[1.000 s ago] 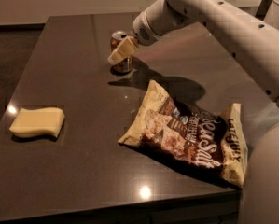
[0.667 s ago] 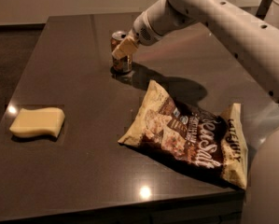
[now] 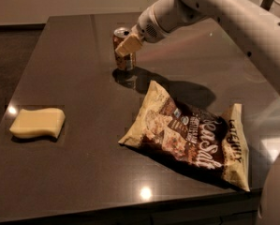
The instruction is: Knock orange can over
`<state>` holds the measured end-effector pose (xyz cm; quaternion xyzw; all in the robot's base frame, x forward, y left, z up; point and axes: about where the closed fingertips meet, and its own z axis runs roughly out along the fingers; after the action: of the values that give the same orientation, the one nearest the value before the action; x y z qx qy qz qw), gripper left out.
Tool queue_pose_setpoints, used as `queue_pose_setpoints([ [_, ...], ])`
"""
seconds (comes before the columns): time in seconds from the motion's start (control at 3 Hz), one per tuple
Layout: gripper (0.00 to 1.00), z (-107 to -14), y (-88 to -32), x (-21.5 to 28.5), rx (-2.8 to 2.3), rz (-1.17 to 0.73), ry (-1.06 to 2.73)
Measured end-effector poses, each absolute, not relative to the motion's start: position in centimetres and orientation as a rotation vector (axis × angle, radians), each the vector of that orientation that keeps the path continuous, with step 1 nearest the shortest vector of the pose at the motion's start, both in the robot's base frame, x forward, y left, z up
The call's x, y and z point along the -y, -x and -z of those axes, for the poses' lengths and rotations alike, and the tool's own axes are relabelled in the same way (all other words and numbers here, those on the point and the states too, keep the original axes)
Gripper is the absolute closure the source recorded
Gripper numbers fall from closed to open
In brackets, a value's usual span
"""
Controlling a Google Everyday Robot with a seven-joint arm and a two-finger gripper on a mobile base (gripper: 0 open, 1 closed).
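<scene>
1. Your dark worktop [image 3: 74,78] carries everything.
2. The chip bag [image 3: 191,135], lettered "Sea Salt", lies flat, nearer the front edge than the gripper [image 3: 128,44].
3. The yellow sponge [image 3: 36,123] lies well apart from the gripper.
4. The orange can [image 3: 126,62] stands upright between the gripper's fingers, long axis vertical, top up; its label is unreadable.
5. The gripper is closing on the can.

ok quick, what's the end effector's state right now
End effector: at the upper side of the standing orange can; it is closing on the can.
</scene>
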<state>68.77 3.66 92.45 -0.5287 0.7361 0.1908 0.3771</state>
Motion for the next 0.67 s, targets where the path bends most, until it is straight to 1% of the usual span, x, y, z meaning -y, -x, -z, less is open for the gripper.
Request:
queue_pose_setpoints([
  [0.33, 1.0, -94.2, -68.1, -3.0, -1.868, -0.448, 1.399],
  [0.67, 1.0, -95.2, -67.1, -2.0, -1.897, -0.345, 1.562],
])
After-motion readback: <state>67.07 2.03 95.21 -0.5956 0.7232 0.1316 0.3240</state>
